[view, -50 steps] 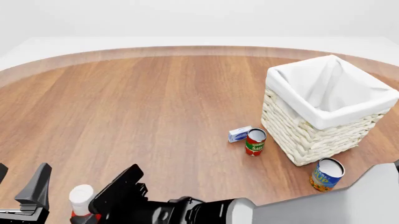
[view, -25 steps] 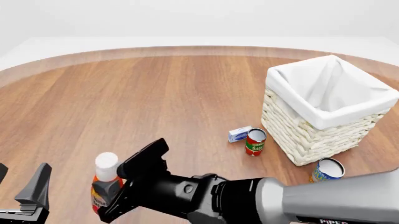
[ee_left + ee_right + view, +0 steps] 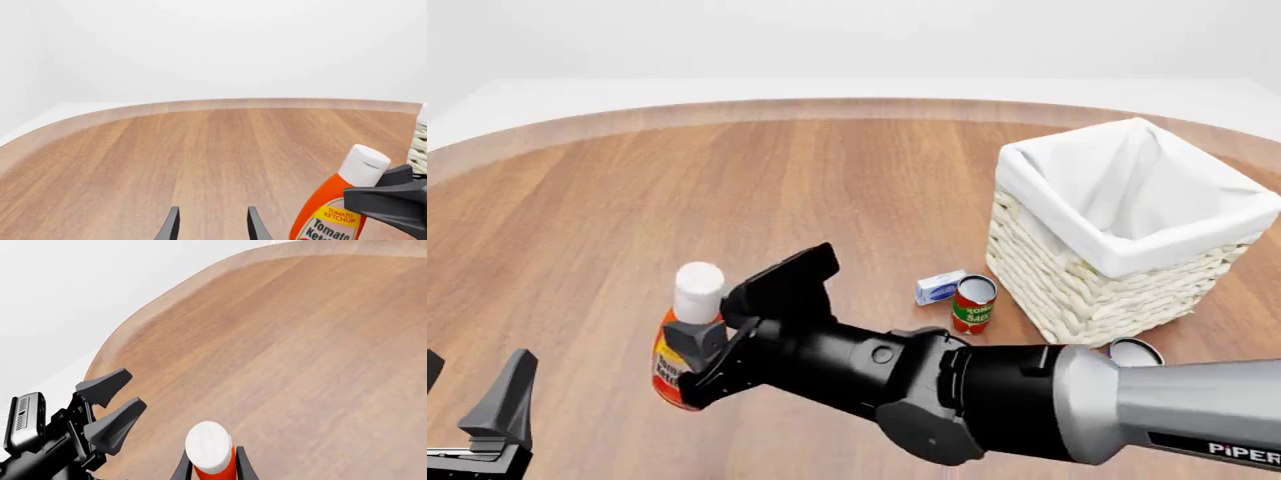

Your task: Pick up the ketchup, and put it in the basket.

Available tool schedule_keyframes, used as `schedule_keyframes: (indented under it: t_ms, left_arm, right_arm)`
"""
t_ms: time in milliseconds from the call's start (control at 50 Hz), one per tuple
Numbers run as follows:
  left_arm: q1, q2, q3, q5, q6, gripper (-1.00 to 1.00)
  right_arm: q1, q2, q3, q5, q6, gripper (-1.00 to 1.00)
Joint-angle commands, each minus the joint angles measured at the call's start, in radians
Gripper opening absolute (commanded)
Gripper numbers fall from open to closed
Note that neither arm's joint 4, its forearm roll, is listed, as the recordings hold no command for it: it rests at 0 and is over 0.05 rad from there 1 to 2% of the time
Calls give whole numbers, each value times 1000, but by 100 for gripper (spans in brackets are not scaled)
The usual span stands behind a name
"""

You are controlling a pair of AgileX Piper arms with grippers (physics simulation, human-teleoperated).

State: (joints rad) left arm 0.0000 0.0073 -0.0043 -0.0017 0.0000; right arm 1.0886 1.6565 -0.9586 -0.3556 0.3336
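Note:
The ketchup (image 3: pixel 683 340), a red-orange bottle with a white cap, hangs tilted above the near left of the table. My right gripper (image 3: pixel 701 350) is shut on its body, and the arm reaches across from the right. In the right wrist view the ketchup's cap (image 3: pixel 209 446) stands between the two fingers (image 3: pixel 241 466). The left wrist view shows the ketchup (image 3: pixel 337 210) with a dark finger (image 3: pixel 387 197) across it. The cream basket (image 3: pixel 1068 290) with white lining stands at the right, apart from the bottle. My left gripper (image 3: pixel 467 385) stays at the bottom left, open (image 3: pixel 212 225) and holding nothing.
A red-and-green tomato can (image 3: pixel 973 303) and a small blue-white box (image 3: pixel 940 287) stand just left of the basket. A blue-and-yellow can (image 3: pixel 1132 350) peeks out behind my right arm, in front of the basket. My left gripper (image 3: pixel 107 407) also appears in the right wrist view.
My right gripper has carried the ketchup up and to the right, away from the near edge, and the arm now hides most of the blue-and-yellow can. The left gripper has not moved.

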Motion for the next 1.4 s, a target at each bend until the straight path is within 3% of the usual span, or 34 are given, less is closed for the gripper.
schedule_keyframes:
  t_ms: [20, 420, 920, 1400]
  left_arm:
    - [0, 0, 0, 0, 0, 100]
    - [0, 0, 0, 0, 0, 100]
    - [0, 0, 0, 0, 0, 100]
    - [0, 0, 0, 0, 0, 100]
  right_arm:
    - [-34, -63, 8, 8, 24, -100]
    - [-106, -152, 52, -16, 54, -100]
    - [-273, -240, 109, -46, 10, -100]
    - [-354, -293, 153, -82, 55, -100]
